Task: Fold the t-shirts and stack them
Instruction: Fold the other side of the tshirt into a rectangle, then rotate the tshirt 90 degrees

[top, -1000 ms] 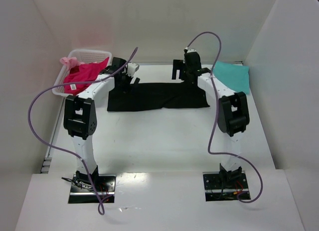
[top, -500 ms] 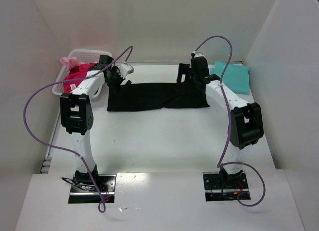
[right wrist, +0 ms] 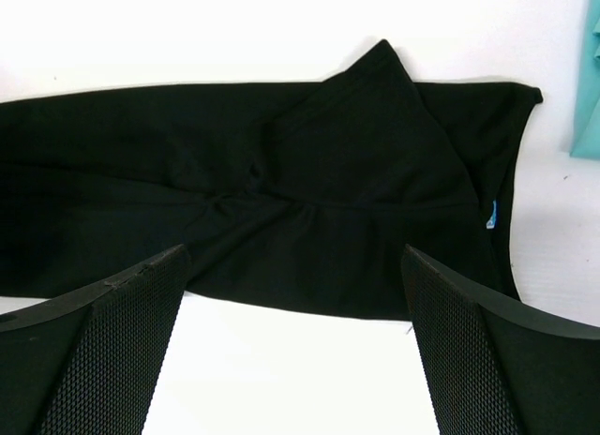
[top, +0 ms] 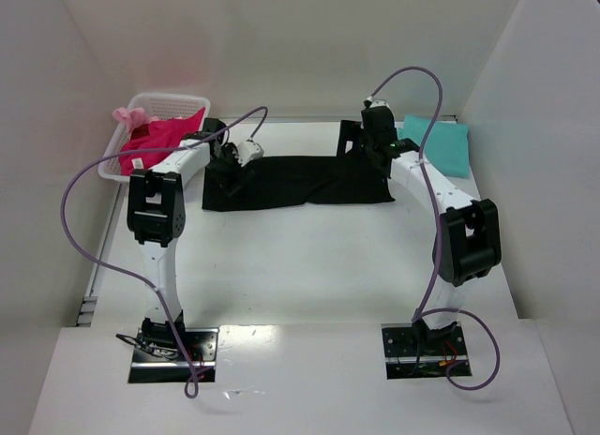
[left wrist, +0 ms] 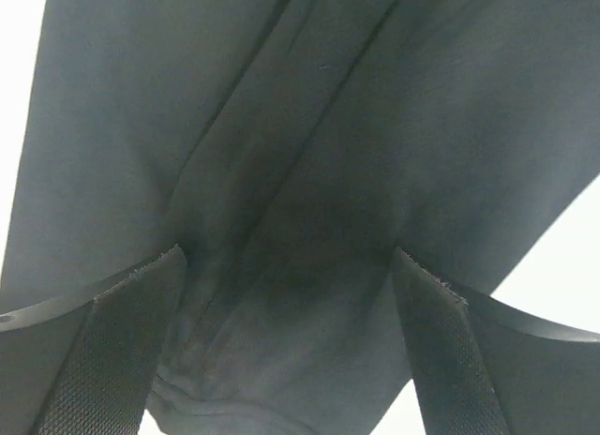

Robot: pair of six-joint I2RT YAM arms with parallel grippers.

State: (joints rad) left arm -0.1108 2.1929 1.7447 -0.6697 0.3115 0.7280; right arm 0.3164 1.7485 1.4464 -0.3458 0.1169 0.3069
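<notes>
The black shirt (top: 300, 180) lies as a long folded strip across the far middle of the counter (top: 300, 266), in the same place and shape as a second ago. The teal shirt (top: 439, 142) sits folded at the far right, just past the strip's right end. The pink shirt (top: 155, 144) is bunched in the basket (top: 159, 102) at the far left, with its white tag (top: 134, 161) showing. Neither has moved.

What differs is the arms. Half a second ago the left gripper (top: 230, 168) was beside the basket, off the strip's far-left corner. Now it has swung right and hangs low over the strip's left end. In its wrist view black cloth fills the frame between the fingers (left wrist: 112, 360), which stand wide apart with nothing pinched. Whether the tips touch the cloth I cannot tell.

The right gripper (top: 354, 140) has shifted slightly right along the strip's far edge since a second ago, and that arm's elbow has dropped outward towards the near right. Its fingers (right wrist: 459, 360) are also spread wide. They hang above the far edge of the strip, towards its right end, clear of the cloth. From there a creased fold and a small blue tag (right wrist: 491, 216) show on the black shirt, and a sliver of teal shows at the right edge.
</notes>
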